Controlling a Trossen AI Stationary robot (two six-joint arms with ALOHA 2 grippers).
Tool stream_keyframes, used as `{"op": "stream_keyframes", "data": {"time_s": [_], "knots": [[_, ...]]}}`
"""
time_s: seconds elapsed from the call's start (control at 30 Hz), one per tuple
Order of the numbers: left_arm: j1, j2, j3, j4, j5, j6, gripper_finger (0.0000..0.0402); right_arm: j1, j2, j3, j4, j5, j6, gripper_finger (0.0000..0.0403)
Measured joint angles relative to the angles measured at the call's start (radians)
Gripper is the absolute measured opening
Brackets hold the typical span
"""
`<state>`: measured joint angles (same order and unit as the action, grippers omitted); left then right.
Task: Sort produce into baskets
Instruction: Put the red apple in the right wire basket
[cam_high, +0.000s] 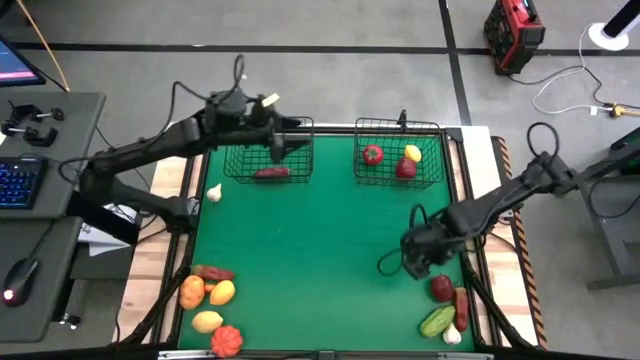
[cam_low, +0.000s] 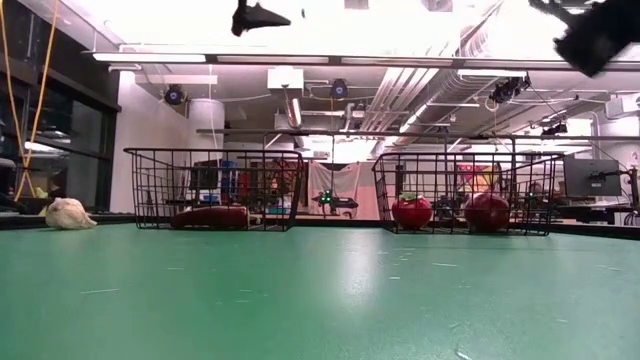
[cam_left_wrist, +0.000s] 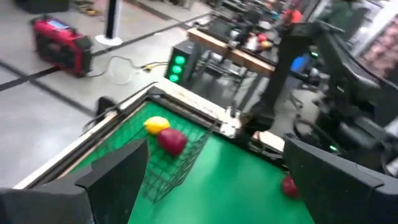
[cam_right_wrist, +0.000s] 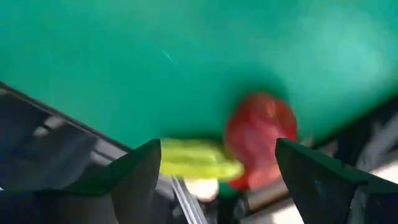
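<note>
Two black wire baskets stand at the table's far side. The left basket (cam_high: 240, 165) holds a dark maroon piece (cam_high: 271, 172). The right basket (cam_high: 435, 170) holds a red piece (cam_high: 372, 154), a yellow one (cam_high: 412, 153) and another red one (cam_high: 405, 168). My left gripper (cam_high: 280, 147) hangs open and empty above the left basket; it also shows in its wrist view (cam_left_wrist: 214, 149). My right gripper (cam_high: 420, 262) is open and empty above the table near the right front, over a red piece (cam_right_wrist: 258, 134) and a green one (cam_right_wrist: 196, 158).
A white garlic (cam_high: 213, 192) lies on the mat left of the left basket. Several orange, yellow and red pieces (cam_high: 208, 295) lie at the near left corner. A red, a green and a white piece (cam_high: 443, 305) lie at the near right corner.
</note>
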<state>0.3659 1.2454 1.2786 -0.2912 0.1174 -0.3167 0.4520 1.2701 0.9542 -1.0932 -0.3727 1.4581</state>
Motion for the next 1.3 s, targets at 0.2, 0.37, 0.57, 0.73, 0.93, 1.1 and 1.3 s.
{"op": "stream_keyframes", "data": {"time_s": [0.2, 0.37, 0.57, 0.73, 0.93, 1.1, 1.3], "knots": [[0.0, -0.087, -0.068, 0.007, -0.065, -0.022, 0.0364, 0.062, 0.04, -0.06, 0.003, -0.098, 0.164, 0.0309], [0.0, -0.089, -0.071, 0.006, -0.056, -0.023, 0.0364, 0.105, 0.085, -0.102, 0.016, -0.185, 0.176, 0.0309], [0.0, -0.087, -0.07, 0.004, -0.049, -0.022, 0.0364, 0.114, 0.146, -0.146, 0.094, -0.211, 0.177, 0.0309], [0.0, -0.087, -0.07, 0.002, -0.049, -0.022, 0.0364, 0.116, 0.202, -0.198, 0.22, -0.225, 0.191, 0.0309], [0.0, -0.087, -0.07, 0.0, -0.049, -0.022, 0.0364, 0.117, 0.265, -0.229, 0.245, -0.255, 0.183, 0.031], [0.0, -0.087, -0.07, 0.0, -0.049, -0.021, 0.0364, 0.119, 0.27, -0.232, 0.255, -0.25, 0.144, 0.0309], [0.0, -0.087, -0.07, 0.0, -0.049, -0.02, 0.0364, 0.119, 0.272, -0.213, 0.211, -0.227, 0.055, 0.0266]]}}
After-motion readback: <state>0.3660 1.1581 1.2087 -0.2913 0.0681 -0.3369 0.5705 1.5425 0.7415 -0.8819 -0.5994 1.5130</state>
